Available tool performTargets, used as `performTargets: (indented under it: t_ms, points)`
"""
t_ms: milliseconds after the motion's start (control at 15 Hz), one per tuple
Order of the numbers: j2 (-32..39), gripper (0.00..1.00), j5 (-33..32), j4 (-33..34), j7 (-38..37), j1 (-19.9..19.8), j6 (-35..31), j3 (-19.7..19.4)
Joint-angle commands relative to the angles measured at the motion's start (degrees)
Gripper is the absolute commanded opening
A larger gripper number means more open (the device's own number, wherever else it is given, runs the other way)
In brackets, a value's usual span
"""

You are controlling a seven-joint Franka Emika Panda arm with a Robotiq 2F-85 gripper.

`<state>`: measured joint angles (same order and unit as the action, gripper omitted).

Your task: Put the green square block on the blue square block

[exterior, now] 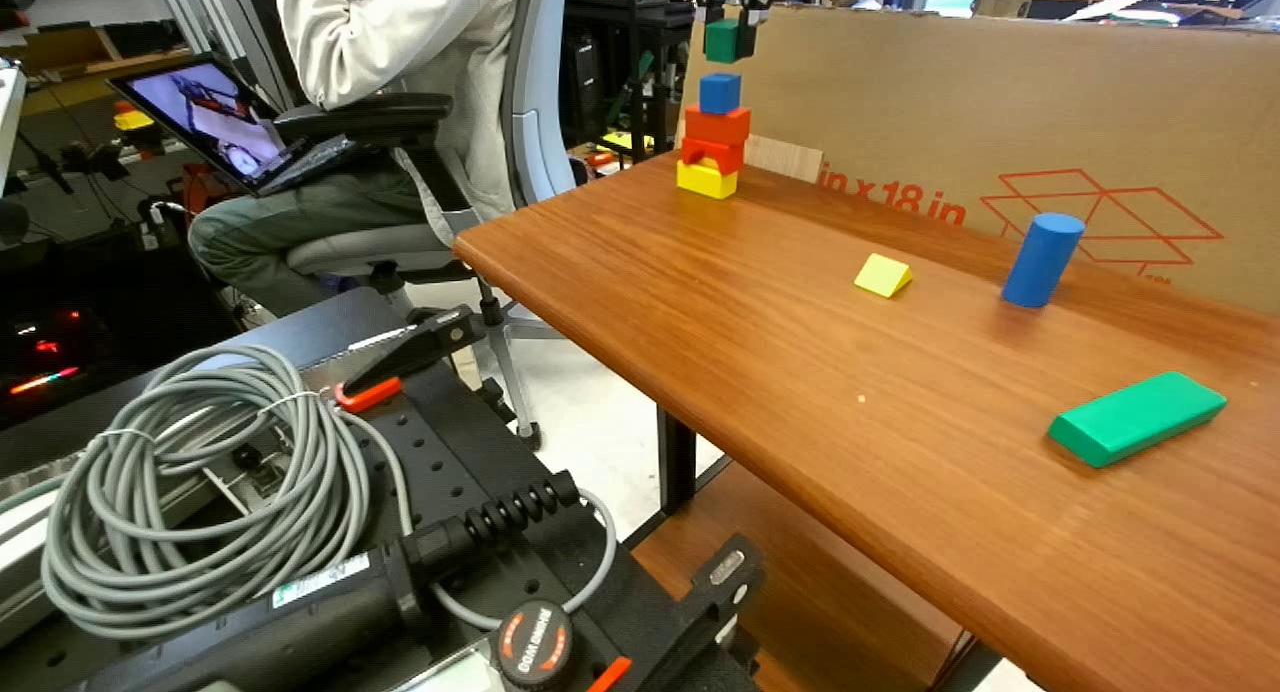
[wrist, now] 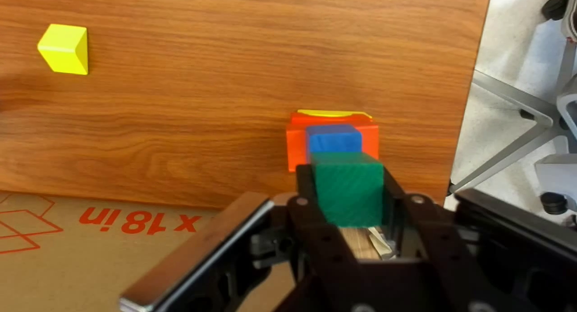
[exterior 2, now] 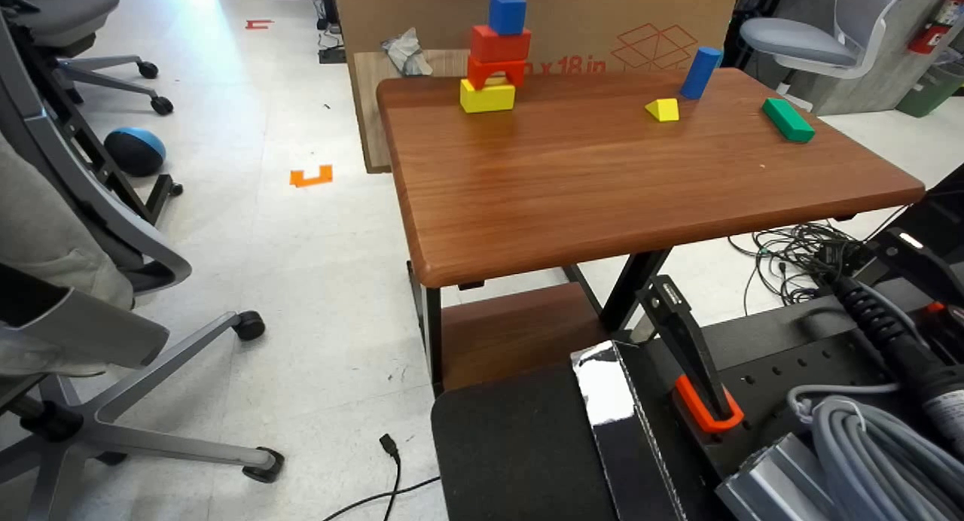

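- The gripper (wrist: 348, 188) is closed on the green square block (exterior: 720, 42), clasping opposite sides.
- In an exterior view that block hangs at twelve o'clock from the blue square block (exterior: 720, 94) (a gap shows between).
- Same view: blue cylinder (exterior: 1043, 260) at four o'clock from both.
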<state>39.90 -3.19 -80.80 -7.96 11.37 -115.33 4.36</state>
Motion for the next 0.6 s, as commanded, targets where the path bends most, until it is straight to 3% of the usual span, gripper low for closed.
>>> performTargets:
  t_ms: [0, 333, 400, 533]
  points:
    - [1.69, 0.08, 0.62, 2.3, 0.46, 0.18, 2.42, 0.14]
    - [2.44, 0.08, 0.3, 2.62, -0.16, 0.54, 2.73, -0.11]
    - [2.41, 0.58, 0.17, 2.71, -0.38, 0.68, 2.86, -0.18]
    - [1.73, 0.65, 0.2, 2.28, -0.11, 0.68, 2.85, -0.04]
